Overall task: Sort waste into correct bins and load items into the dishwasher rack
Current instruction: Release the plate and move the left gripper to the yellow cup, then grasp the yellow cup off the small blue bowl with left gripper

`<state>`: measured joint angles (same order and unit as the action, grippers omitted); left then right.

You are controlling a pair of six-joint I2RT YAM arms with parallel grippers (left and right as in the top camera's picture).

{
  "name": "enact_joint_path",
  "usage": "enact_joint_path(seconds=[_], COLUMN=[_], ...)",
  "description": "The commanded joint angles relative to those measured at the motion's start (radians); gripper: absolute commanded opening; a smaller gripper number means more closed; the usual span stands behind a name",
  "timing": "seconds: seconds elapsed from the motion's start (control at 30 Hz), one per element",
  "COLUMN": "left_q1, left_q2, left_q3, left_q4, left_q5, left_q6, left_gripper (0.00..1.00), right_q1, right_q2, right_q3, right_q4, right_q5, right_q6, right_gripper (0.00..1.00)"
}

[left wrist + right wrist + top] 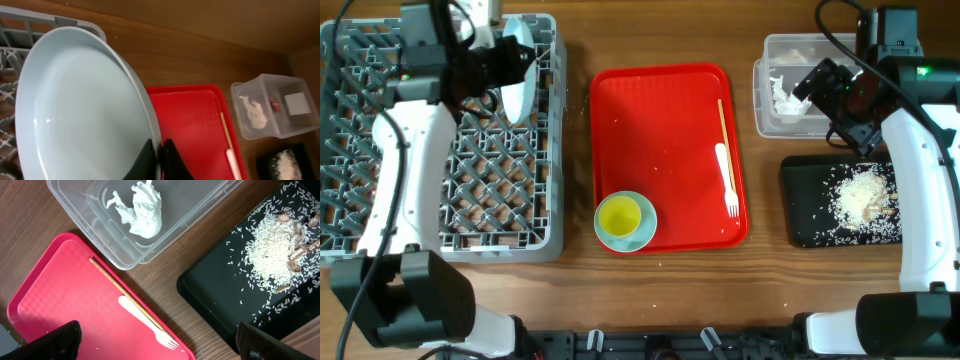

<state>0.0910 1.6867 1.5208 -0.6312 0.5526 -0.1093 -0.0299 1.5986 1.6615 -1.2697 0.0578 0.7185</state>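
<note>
plate [75, 100] clamped by the rim in our left gripper [158, 152], upright at the dishwasher rack [500, 190], we judge loading underway: next, seat it between pegs; our right gripper [157, 335] hangs wide, empty.

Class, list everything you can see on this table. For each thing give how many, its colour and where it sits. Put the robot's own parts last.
Rack: one, grey, left side.
Plate: one, pale mint green, upright at the rack's far right corner.
Red tray: one, middle.
Bowl: one, mint green, red tray's near left corner.
Cup: one, yellow, in the bowl.
Fork: one, white, red tray's right side.
Stick: one, wooden, beside the fork.
Tub: one, clear, far right.
Tissue: one, white, in the tub.
Wrapper: one, red, in the tub.
Black tray: one, near right.
Rice: one pile, whitish, on the black tray.
Left fingers: black, shut on the plate's rim.
Right fingers: black, open, above the tub.
</note>
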Motion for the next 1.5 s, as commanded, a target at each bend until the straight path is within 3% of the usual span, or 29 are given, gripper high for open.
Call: enact_joint_path(seconds=[0.0,0.07,0.1,0.13,0.2,0.27,0.43,0.53,0.7,0.73,0.77,0.8,0.83,0.97,1.03,1.07,1.17,1.3,1.47], left_q1=[0.064,0.093,0.108,0.119,0.145,0.167,0.224,0.222,0.156,0.122,0.078,0.038,-0.013,-0.272,-0.412,-0.480,-0.637,-0.759,-0.823], left_q2=[-0.014,-0.014,-0.014,-0.014,-0.014,-0.015,-0.050,-0.142,-0.340,-0.385,-0.426,-0.452,-0.473,-0.486,-0.459,-0.436,-0.346,-0.167,0.045], left_q3=[0.017,0.017,0.017,0.017,0.017,0.017,0.021,0.025,0.025,0.025,0.025,0.025,0.025,0.008,-0.029,-0.057,-0.138,-0.174,-0.174], left_q4=[-0.017,-0.028,-0.033,-0.035,-0.039,-0.039,-0.080,-0.116,-0.230,-0.284,-0.343,-0.394,-0.433,-0.556,-0.584,-0.589,-0.572,-0.520,-0.507], left_q5=[0.102,0.102,0.102,0.101,0.101,0.090,0.015,-0.012,-0.011,-0.011,-0.011,-0.011,-0.011,-0.019,-0.074,-0.138,-0.316,-0.417,-0.424], left_q6=[-0.042,-0.042,-0.042,-0.042,-0.042,-0.067,-0.082,-0.096,-0.162,-0.162,-0.162,-0.162,-0.162,-0.161,-0.193,-0.245,-0.372,-0.428,-0.514], left_gripper=[0.04,0.04,0.09,0.19,0.54,0.60,0.57,0.30,0.35,0.42,0.64,0.75,0.99,0.99,0.84,0.69,0.65,0.60,0.56], right_q1=[-0.002,-0.002,-0.002,-0.002,-0.002,-0.002,-0.002,-0.002,-0.002,-0.002,-0.002,-0.002,-0.002,-0.002,-0.002,-0.002,-0.002,-0.002,-0.002], right_q2=[-0.023,-0.023,-0.023,-0.023,-0.023,-0.023,-0.023,-0.023,-0.023,-0.023,-0.023,-0.023,-0.023,-0.023,-0.023,-0.023,-0.023,-0.023,-0.023], right_q3=[0.021,0.021,0.021,0.021,0.021,0.021,0.021,0.021,0.021,0.021,0.021,0.021,0.021,0.021,0.021,0.021,0.021,0.021,0.021], right_q4=[0.003,0.003,0.003,0.003,0.003,0.003,0.003,0.003,0.003,0.003,0.003,0.003,0.003,0.003,0.003,0.003,0.003,0.003,0.003], right_q5=[0.024,0.024,0.024,0.024,0.024,0.024,0.024,0.024,0.024,0.024,0.024,0.024,0.024,0.024,0.024,0.024,0.024,0.024,0.024], right_q6=[0.015,0.015,0.015,0.015,0.015,0.015,0.015,0.015,0.015,0.015,0.015,0.015,0.015,0.015,0.015,0.015,0.015,0.015,0.015], right_gripper=[1.00,1.00,1.00,1.00,1.00,1.00,1.00,1.00,1.00,1.00,1.00,1.00,1.00,1.00,1.00,1.00,1.00,1.00,1.00])
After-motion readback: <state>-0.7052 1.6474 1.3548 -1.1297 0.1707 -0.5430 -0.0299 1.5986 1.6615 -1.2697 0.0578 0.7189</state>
